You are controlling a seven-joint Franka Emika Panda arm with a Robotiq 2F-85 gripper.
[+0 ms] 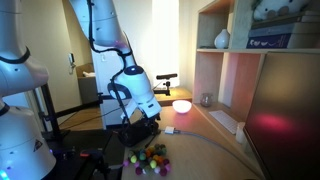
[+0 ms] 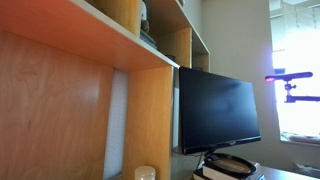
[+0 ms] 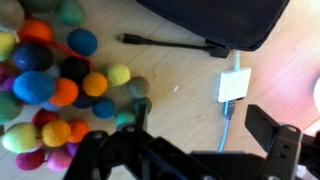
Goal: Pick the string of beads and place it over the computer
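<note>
The string of beads (image 3: 60, 90) is a bunch of round beads in red, orange, yellow, green and blue, lying on the wooden desk at the left of the wrist view. It also shows in an exterior view (image 1: 150, 158), just below the arm. My gripper (image 3: 205, 120) is open and empty, low over the desk. Its left finger is at the right edge of the bunch and its right finger is over bare wood. In an exterior view the gripper (image 1: 140, 125) hangs above the beads. The computer monitor (image 2: 215, 105) is dark and stands on the desk; it also shows in an exterior view (image 1: 285, 130).
A white adapter (image 3: 234, 84) with a cable lies between my fingers' line and a black flat object (image 3: 210, 20). A thin black cable (image 3: 170, 43) runs past the beads. A glowing lamp (image 1: 181, 105) and wooden shelves with a vase (image 1: 221, 39) stand around.
</note>
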